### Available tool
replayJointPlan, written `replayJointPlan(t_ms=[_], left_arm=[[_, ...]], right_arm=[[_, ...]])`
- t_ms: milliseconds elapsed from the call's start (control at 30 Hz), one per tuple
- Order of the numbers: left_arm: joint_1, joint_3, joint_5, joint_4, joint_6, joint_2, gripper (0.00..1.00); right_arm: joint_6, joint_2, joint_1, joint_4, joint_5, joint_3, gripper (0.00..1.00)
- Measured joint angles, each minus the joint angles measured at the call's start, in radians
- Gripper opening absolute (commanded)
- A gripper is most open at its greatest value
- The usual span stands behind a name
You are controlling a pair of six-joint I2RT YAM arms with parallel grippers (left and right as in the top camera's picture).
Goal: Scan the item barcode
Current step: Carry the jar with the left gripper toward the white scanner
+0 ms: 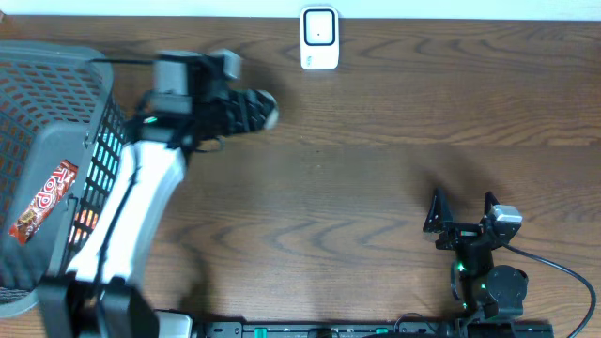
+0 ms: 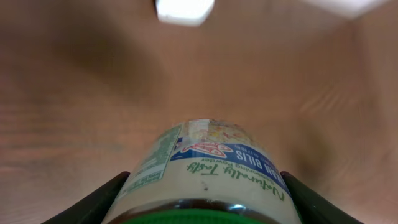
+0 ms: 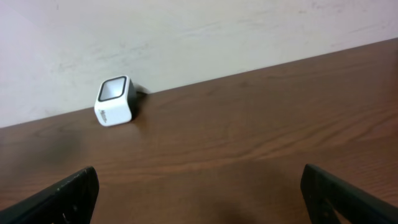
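Observation:
My left gripper (image 1: 246, 110) is shut on a jar (image 2: 205, 165) with a green lid and a white and blue label reading "Naturally Tasty". In the left wrist view its fingers (image 2: 93, 202) press both sides of the jar. The jar (image 1: 267, 108) is held above the table, lying sideways and pointing right, below and to the left of the white barcode scanner (image 1: 319, 38). The scanner (image 2: 185, 10) shows blurred at the top of the left wrist view. No barcode is visible on the jar. My right gripper (image 1: 462, 212) stands open and empty near the front right, its fingers (image 3: 71, 193) wide apart.
A grey mesh basket (image 1: 56, 80) stands at the left edge with a red candy bar (image 1: 43, 200) inside. The scanner (image 3: 115, 101) sits against the back wall. Bare brown wood table (image 1: 376, 178) stretches between the arms.

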Motion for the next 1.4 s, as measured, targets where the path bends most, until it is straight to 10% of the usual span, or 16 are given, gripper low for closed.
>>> replayJointPlan(t_ms=[533,1400], left_arm=[[-0.132,0.0,-0.267,-0.205,0.601,0.258,0.67],[-0.139,-0.094,-0.4,-0.2,0.729,0.261,0.74]], right_arm=[[0.0,0.0,0.0,0.0,0.0,0.0,0.99],[0.0,0.0,0.0,0.0,0.0,0.0,0.99]])
